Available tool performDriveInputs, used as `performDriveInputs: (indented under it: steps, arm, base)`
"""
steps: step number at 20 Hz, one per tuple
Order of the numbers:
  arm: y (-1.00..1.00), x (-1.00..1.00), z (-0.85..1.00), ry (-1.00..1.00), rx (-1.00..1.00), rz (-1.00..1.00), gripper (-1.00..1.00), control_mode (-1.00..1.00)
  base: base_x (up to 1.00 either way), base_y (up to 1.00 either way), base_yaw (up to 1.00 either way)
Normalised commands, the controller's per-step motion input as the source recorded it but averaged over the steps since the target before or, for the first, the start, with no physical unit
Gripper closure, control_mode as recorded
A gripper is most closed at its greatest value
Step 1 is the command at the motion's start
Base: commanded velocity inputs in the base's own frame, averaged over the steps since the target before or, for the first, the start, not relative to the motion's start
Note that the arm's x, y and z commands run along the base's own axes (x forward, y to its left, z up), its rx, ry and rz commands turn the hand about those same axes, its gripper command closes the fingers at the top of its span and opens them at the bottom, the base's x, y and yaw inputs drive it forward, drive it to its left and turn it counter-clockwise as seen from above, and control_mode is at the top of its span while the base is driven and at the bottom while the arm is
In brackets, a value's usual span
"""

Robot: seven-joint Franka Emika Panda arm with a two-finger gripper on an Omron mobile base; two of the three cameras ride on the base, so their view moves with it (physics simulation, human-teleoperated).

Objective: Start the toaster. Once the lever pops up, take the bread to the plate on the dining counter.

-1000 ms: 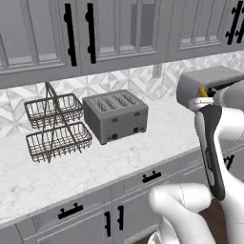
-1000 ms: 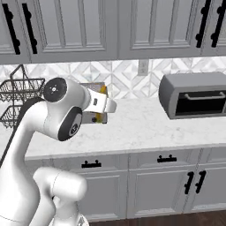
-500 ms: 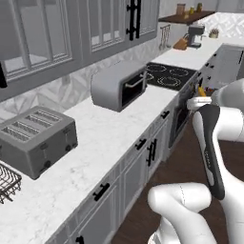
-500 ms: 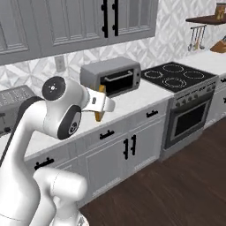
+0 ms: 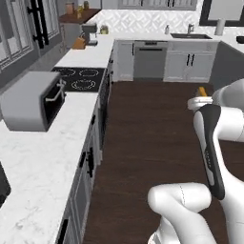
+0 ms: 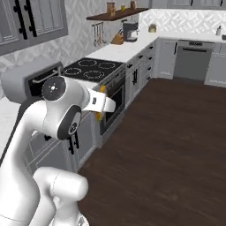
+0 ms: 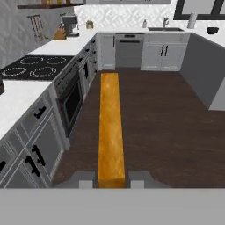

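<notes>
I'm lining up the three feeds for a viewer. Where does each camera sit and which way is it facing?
Left base view: behind the arm's left, looking down the kitchen aisle past the toaster oven; arm at lower right.
Right base view: behind the arm's right, facing the stove; arm at lower left.
Hand view: on the hand, looking along the bread, which sits between the jaws of the gripper.
Shared: both base views show the stove and the dishwasher.

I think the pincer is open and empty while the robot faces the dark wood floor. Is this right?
Not quite. The pincer is shut on the bread, as the hand view shows: the slice stands edge-on between its fingers. The robot does face the dark wood floor.
</notes>
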Motion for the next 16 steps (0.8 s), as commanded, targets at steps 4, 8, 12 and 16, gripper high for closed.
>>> performDriveInputs:
  steps: [4,8,12,16]
  arm:
    - [0.0,0.0,0.0,0.0,0.0,0.0,1.0,1.0]
    - [0.0,0.0,0.0,0.0,0.0,0.0,1.0,1.0]
    - [0.0,0.0,0.0,0.0,0.0,0.0,1.0,1.0]
    - [0.0,0.0,0.0,0.0,0.0,0.0,1.0,1.0]
  base:
    - [-0.23,-0.2,-0.73]
    - [-0.07,-0.45,-0.69]
    - [0.15,-0.96,-0.53]
    - [0.77,-1.0,-0.39]
